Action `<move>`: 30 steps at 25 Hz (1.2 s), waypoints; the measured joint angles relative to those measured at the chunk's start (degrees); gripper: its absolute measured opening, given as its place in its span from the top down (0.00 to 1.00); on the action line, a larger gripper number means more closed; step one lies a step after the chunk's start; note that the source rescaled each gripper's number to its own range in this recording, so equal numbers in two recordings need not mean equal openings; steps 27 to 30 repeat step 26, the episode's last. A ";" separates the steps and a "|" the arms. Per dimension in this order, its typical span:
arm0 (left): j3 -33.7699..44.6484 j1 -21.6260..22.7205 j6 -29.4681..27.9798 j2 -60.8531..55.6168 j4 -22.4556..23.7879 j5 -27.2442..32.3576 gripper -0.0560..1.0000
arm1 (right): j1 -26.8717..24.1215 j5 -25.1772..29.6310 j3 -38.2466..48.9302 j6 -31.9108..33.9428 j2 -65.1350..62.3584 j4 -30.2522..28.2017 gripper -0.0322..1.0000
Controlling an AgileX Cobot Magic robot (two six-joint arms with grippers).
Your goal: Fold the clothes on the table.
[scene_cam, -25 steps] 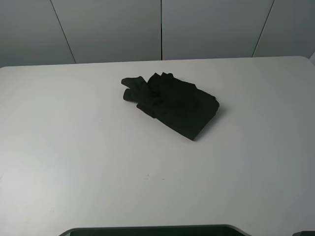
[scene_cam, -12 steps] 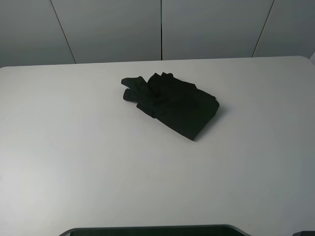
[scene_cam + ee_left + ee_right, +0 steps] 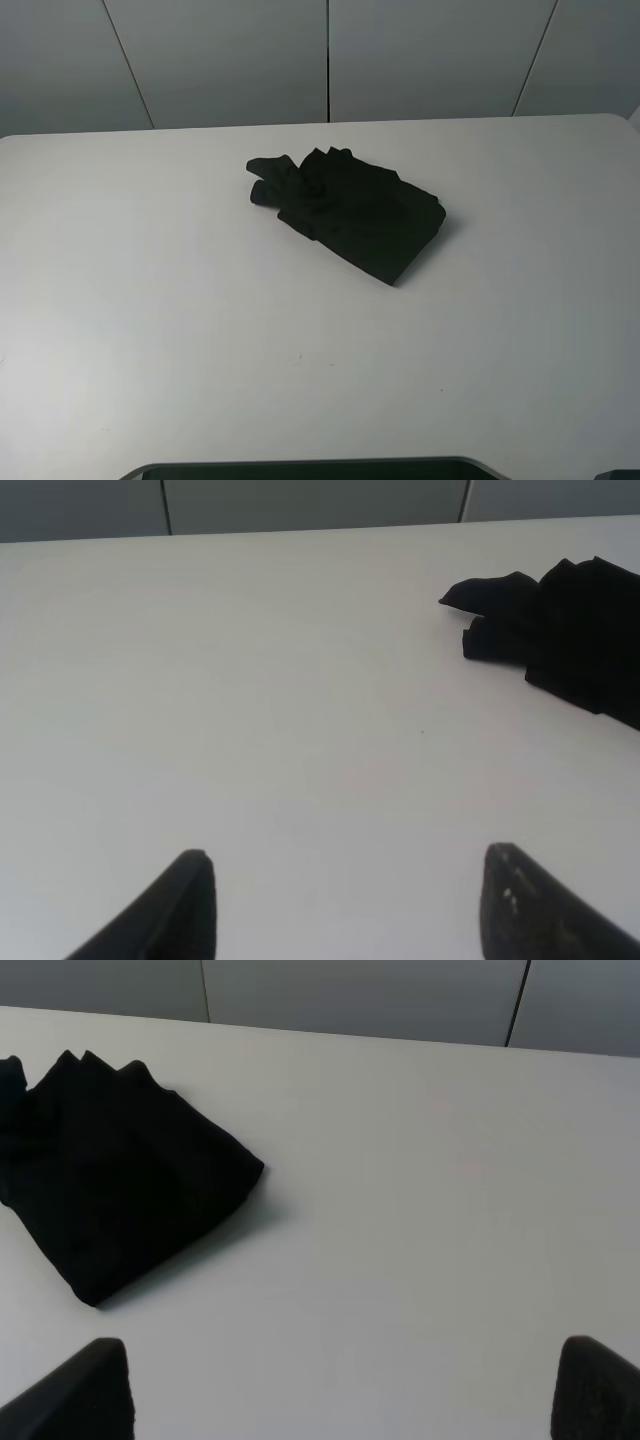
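Note:
The clothes (image 3: pixel 350 213) lie as a bunched, roughly folded black bundle on the white table (image 3: pixel 150 300), a little behind its middle, with crumpled cloth sticking out at the bundle's left end. No print shows. The bundle also appears in the left wrist view (image 3: pixel 560 630) and the right wrist view (image 3: pixel 110 1180). My left gripper (image 3: pixel 350 905) is open over bare table, well short of the bundle, and holds nothing. My right gripper (image 3: pixel 345 1390) is open wide, also over bare table and apart from the cloth. Neither arm shows in the exterior view.
A grey panelled wall (image 3: pixel 330 60) stands behind the table's far edge. A dark rim (image 3: pixel 300 468) runs along the near edge of the exterior view. White tabletop surrounds the bundle on all sides.

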 joint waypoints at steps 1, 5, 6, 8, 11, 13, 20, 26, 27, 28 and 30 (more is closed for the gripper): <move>0.00 0.00 0.00 0.00 0.00 0.00 0.25 | 0.00 0.00 0.00 0.09 0.00 -0.19 0.09; 0.00 -0.20 0.46 0.00 0.00 -0.05 0.25 | 0.00 -0.08 0.00 0.09 0.00 -0.41 0.09; 0.00 -0.20 0.46 0.00 0.00 -0.05 0.25 | 0.00 -0.08 0.00 0.23 0.00 -0.41 0.09; 0.00 -0.20 0.46 0.00 0.00 -0.05 0.25 | 0.00 -0.08 0.00 0.22 0.00 -0.41 0.09; 0.00 -0.20 0.46 0.00 0.00 0.06 0.25 | 0.00 -0.08 0.00 0.33 0.00 -0.41 0.09; 0.00 -0.20 0.46 0.00 0.00 0.06 0.25 | 0.00 -0.08 0.00 0.45 0.00 -0.41 0.09; 0.00 -0.20 0.21 0.00 0.00 0.28 0.25 | 0.00 -0.08 0.00 0.45 0.00 -0.41 0.09; 0.00 -0.20 -0.02 0.00 0.00 0.28 0.25 | -2.11 0.02 0.00 0.45 0.00 -0.41 0.09; 0.00 -0.20 -0.02 0.00 0.00 0.28 0.25 | -2.11 0.02 0.00 0.45 0.00 -0.41 0.09; 0.00 -0.20 -0.02 0.00 0.00 0.28 0.25 | -2.11 0.02 0.00 0.45 0.00 -0.41 0.09; 0.00 -0.20 -0.02 0.00 0.00 0.28 0.25 | -2.11 0.02 0.00 0.45 0.00 -0.41 0.09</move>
